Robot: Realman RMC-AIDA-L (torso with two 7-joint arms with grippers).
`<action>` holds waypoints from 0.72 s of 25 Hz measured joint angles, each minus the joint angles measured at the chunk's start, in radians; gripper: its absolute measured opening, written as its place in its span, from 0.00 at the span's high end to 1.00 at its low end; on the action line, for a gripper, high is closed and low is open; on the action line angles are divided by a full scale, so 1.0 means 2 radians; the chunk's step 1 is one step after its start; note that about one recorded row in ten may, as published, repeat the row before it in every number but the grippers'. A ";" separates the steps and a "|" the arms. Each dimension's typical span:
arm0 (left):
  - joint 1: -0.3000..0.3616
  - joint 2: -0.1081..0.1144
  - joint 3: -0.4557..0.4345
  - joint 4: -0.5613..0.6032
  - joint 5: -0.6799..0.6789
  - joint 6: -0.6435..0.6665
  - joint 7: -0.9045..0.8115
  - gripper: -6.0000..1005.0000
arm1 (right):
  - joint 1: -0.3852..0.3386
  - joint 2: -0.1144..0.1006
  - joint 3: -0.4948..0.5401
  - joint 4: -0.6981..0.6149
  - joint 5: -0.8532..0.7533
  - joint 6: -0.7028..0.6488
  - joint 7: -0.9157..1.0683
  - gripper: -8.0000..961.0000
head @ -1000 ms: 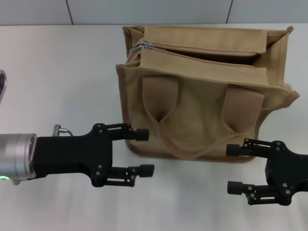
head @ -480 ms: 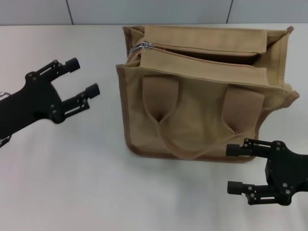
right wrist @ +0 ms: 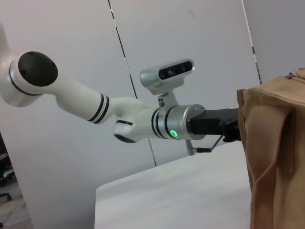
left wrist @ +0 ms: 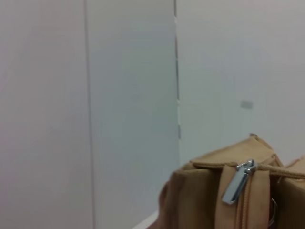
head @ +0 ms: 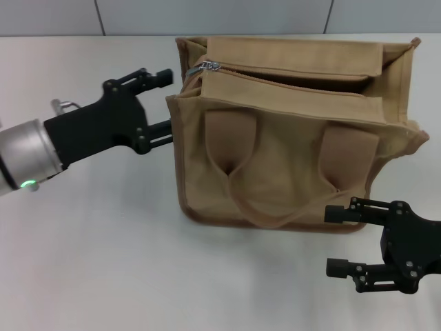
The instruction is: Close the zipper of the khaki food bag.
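Note:
The khaki food bag (head: 289, 158) stands on the white table, its two handles lying down over the front. Its zipper (head: 296, 84) runs along the top and lies open. The silver pull tab (head: 204, 67) sits at the bag's left end. My left gripper (head: 167, 101) is open, its fingertips right against the bag's left end, just below and left of the pull tab. The left wrist view shows the pull tab (left wrist: 237, 183) close up on the bag's end (left wrist: 195, 200). My right gripper (head: 334, 240) is open and empty, low at the bag's front right corner.
The white table (head: 103, 262) stretches to the left and front of the bag. A grey panelled wall (head: 207, 14) runs behind it. The right wrist view shows my left arm (right wrist: 181, 121) reaching to the bag's end (right wrist: 276, 157).
My left gripper has swung from the bag's front left corner, back and to the left, to the bag's left end by the pull tab. The right gripper and the bag have not moved.

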 joint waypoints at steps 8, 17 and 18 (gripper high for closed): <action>-0.019 -0.001 0.008 -0.007 -0.006 -0.018 0.001 0.37 | 0.000 0.000 0.000 0.000 0.002 0.001 -0.001 0.19; 0.002 0.002 0.006 -0.002 -0.045 -0.005 0.002 0.71 | 0.004 0.000 -0.003 0.000 0.003 0.003 -0.002 0.19; 0.003 0.002 0.006 -0.002 -0.046 -0.003 0.002 0.76 | 0.005 0.000 -0.003 0.000 0.003 0.004 -0.002 0.20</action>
